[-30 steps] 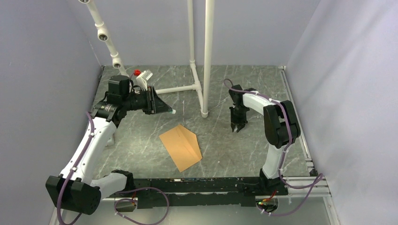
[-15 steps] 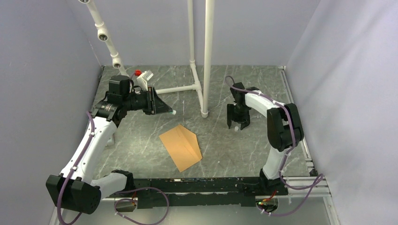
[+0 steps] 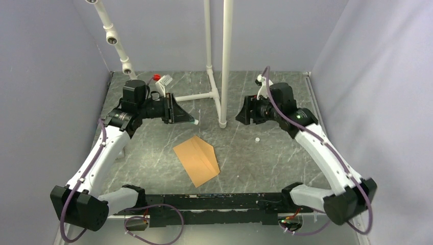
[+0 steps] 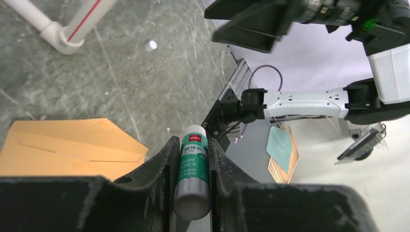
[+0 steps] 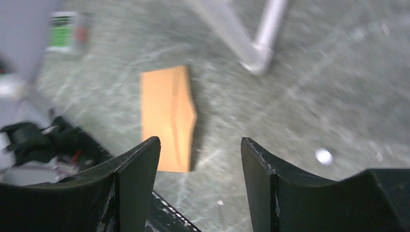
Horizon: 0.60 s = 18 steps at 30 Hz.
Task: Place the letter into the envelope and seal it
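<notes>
Left wrist view: left gripper (image 4: 192,144) clamps a glue stick (image 4: 192,179), presumably for sealing the envelope (image 4: 63,145); right gripper (image 5: 199,142) gapes empty.

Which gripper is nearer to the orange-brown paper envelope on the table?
Left. The left gripper, holding a green-labelled glue stick, hangs just behind the envelope; the right gripper hovers farther off to its right.

arms (image 3: 102,153): white links, black joints | cables (image 3: 267,81): purple (looped) | fingers (image 4: 154,169): black
</notes>
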Motion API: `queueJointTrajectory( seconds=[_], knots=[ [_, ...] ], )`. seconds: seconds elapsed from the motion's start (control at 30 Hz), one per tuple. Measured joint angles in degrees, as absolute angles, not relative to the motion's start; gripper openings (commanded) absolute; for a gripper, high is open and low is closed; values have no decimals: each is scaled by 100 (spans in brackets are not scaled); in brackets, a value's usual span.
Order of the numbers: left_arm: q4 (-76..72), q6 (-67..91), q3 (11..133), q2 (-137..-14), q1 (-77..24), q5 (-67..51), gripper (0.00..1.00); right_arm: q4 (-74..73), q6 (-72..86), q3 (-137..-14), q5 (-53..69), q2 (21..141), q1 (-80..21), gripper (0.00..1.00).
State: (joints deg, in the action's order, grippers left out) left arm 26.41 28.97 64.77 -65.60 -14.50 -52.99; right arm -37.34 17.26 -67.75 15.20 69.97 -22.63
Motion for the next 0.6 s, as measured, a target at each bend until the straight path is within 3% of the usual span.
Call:
queueJointTrajectory(
  seconds=[0.17, 0.37, 0.5, 0.6],
  knots=[
    [2366, 3070, 6479, -6689, -1900, -5439, 2, -2766, 1516, -6729, 2329, 6149, -3144, 68],
    [2123, 3223, 6501, -6901, -2340, -5566, 3, -1446, 921, -6554, 2578, 6233, -4272, 68],
    [1855, 3400, 6501, -6917, -2410, -5640, 2, -1278, 294, -6576, 2447, 6622, -4576, 64],
    [1680, 3487, 6501, -6917, -2410, -5669, 2, -1347, -156, -6628, 2405, 6849, -4703, 56]
  ],
)
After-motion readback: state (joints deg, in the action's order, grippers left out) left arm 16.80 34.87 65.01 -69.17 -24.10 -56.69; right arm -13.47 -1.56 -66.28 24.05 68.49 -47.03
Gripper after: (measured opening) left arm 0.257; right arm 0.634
